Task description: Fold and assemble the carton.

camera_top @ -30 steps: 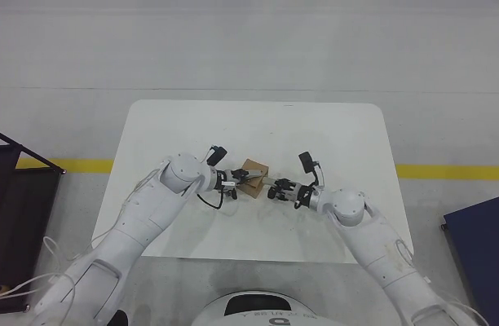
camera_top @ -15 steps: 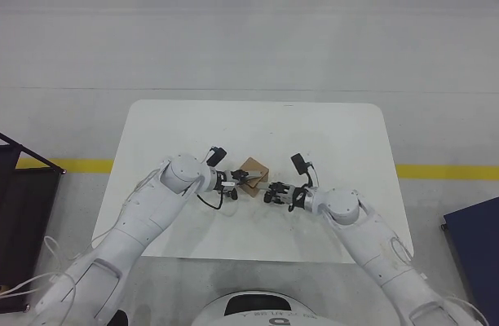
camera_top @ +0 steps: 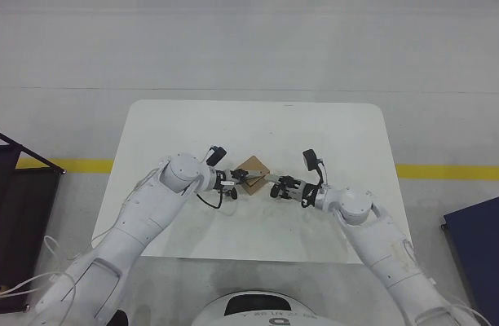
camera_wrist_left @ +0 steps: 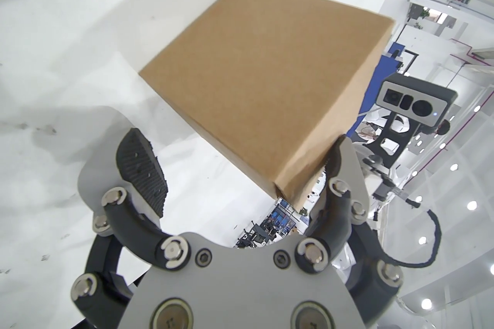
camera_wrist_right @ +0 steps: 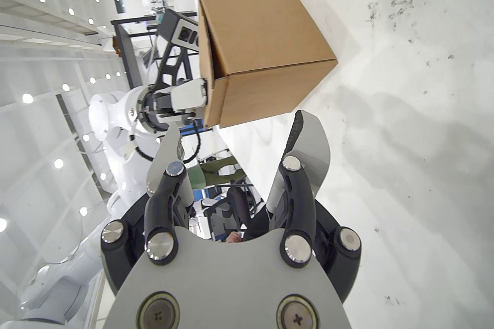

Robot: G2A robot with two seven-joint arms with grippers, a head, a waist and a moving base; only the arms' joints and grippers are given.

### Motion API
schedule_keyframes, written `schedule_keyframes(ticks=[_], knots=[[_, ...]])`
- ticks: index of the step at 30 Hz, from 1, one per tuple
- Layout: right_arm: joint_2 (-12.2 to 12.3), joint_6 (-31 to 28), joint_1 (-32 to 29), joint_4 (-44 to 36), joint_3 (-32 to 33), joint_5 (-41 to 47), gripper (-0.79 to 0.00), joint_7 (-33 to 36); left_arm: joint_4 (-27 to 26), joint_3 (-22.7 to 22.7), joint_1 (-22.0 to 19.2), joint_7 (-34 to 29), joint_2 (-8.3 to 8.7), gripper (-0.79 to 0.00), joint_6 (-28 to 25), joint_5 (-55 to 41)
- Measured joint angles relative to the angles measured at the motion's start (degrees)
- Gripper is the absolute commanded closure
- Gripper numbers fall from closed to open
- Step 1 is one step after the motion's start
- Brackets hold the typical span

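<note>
The right hand (camera_top: 275, 189) sits over the middle of the bench (camera_top: 331, 138), its fingers (camera_wrist_right: 300, 137) spread wide and pointing left at the carton (camera_top: 252, 172), one tip just beside the carton's near right edge and gripping nothing. Level with it, to the left, the left hand (camera_top: 235, 180) is also spread: one finger (camera_wrist_left: 341, 168) lies against the carton's top, and the other pad (camera_wrist_left: 142, 168) stands apart from the cardboard. The brown carton, folded into a box, sits between the two hands and slightly farther back, turned corner-on to them. The flap on its top stands a little ajar. I cannot tell whether it rests on the bench.
</note>
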Motion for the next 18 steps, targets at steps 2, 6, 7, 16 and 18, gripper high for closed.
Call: schedule_keyframes(ticks=[2, 6, 7, 16, 18], knots=[[0.1, 0.1, -0.4, -0.2, 0.7, 0.6, -0.505, -0.2, 0.2, 0.1, 0.0, -0.1, -0.02, -0.785, 0.2, 0.0], [0.3, 0.5, -0.7, -0.6, 1.1, 0.9, -0.505, -0.4, 1.3, 0.9, -0.6, 0.0, -0.19, -0.785, 2.0, 1.1], [0.3, 0.6, -0.7, -0.6, 1.1, 0.9, -0.502, -0.4, 1.5, 1.1, -0.7, 0.1, -0.26, -0.785, 2.4, 1.4], [0.6, 0.0, -1.2, -1.0, 1.9, 1.3, -0.493, -0.4, 0.3, 0.7, -1.2, -1.2, -0.46, -0.785, 0.8, -0.6], [0.7, -0.2, -1.4, -1.3, 2.1, 1.3, -0.496, -0.4, -1.1, -0.4, -0.7, -2.2, -0.19, -0.785, -0.1, -2.0]])
